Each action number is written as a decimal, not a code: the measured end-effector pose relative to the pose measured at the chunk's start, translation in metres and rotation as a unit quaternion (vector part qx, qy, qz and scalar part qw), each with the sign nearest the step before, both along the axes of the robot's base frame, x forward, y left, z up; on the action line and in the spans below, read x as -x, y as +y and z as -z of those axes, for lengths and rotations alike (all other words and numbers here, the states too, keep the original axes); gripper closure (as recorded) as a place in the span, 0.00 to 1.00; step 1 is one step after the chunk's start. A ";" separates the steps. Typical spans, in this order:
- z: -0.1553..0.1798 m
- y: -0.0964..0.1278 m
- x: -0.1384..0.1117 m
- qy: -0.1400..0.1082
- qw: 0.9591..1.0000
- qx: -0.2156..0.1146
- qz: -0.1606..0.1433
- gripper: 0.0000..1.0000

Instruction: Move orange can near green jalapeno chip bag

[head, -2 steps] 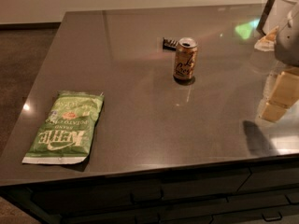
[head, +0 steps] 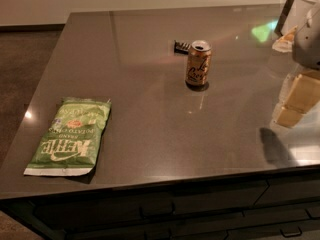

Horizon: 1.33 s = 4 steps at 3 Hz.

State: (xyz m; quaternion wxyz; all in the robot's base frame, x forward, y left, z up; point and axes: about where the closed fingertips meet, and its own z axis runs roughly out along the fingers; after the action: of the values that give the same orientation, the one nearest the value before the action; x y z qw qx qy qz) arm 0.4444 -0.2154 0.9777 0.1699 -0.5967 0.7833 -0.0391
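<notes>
Your gripper [head: 298,101] hangs at the right edge of the view, well above the bench [head: 165,134], with its dark shadow on the surface just in front of it. From here you cannot tell whether it is wide or narrow, and nothing shows in its hold.

The orange can [head: 198,64] stands upright near the middle of the bench, silver top up, so its long axis is vertical. It lies toward the left of the view from your gripper and a little farther back, well apart from it. I see bare bench between the two.

A small black object [head: 181,46] lies flat just behind the can on its left, close to it but, as far as I can see, not touching.

The green chip bag [head: 68,136] lies flat near the front left corner, its long axis running front to back, well apart from the can.

So I judge the task not yet begun. Your reach goes leftward and slightly back to the can. The carry then continues the same way, leftward and toward the front edge. A side approach from the right should keep you clear of the black object.
</notes>
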 end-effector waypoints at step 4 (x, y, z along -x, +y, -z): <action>0.006 -0.002 -0.142 -0.077 0.980 -0.126 0.137 0.00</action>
State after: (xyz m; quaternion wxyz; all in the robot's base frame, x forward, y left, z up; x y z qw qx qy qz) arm 0.5863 -0.2175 0.9719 0.2964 -0.4529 0.8408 -0.0090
